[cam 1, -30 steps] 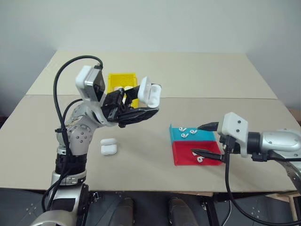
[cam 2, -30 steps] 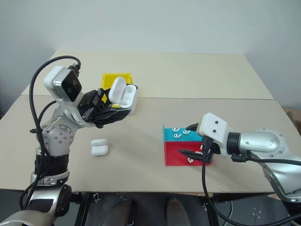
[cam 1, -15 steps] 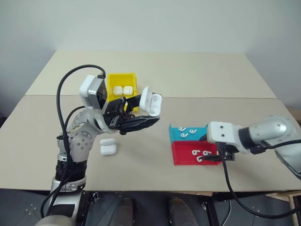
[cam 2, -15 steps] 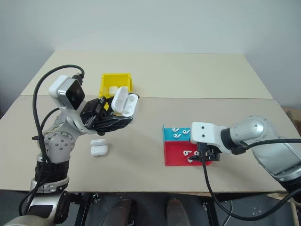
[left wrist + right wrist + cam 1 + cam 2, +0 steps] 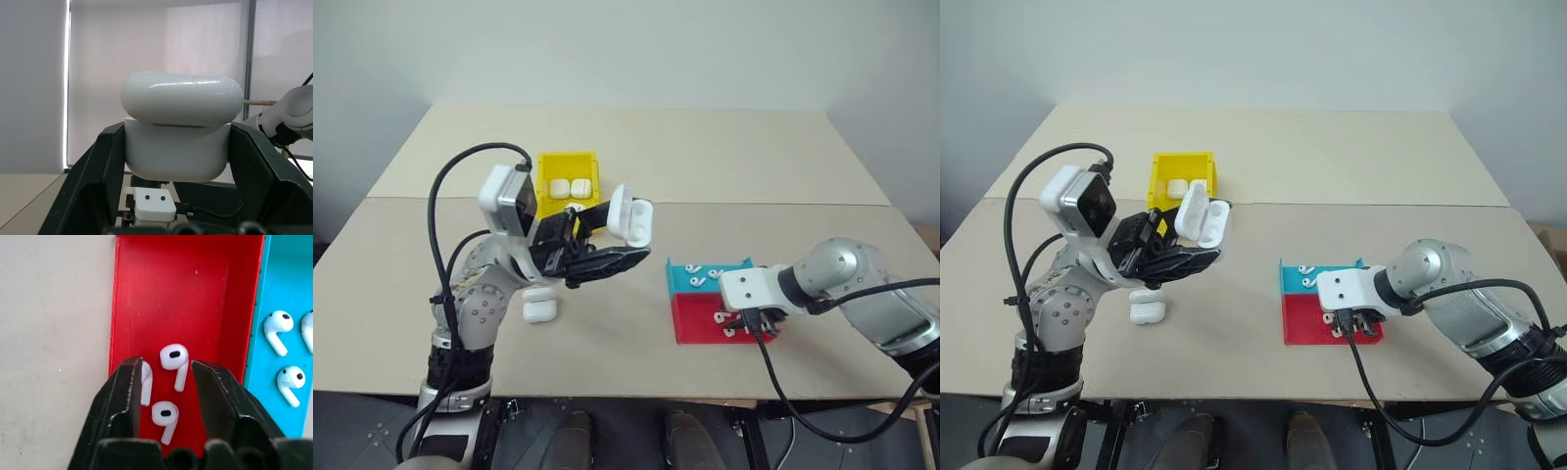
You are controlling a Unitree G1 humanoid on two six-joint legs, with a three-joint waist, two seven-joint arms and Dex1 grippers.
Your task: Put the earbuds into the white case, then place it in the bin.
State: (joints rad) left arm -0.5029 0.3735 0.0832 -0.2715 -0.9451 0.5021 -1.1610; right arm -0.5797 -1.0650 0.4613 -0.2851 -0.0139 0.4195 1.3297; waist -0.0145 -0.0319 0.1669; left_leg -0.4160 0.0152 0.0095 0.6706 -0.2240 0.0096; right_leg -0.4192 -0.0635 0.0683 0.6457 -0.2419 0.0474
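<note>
Your left gripper [image 5: 176, 156] is clamped on the open white case [image 5: 178, 127]; right gripper [image 5: 166, 382] fingers part-open round two earbuds [image 5: 174, 363] in red tray [image 5: 171, 293] section

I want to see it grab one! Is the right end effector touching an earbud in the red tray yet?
Cannot tell. In the right wrist view the right end effector straddles two earbuds over the red tray, with another partly behind one finger; no plain contact.
</note>
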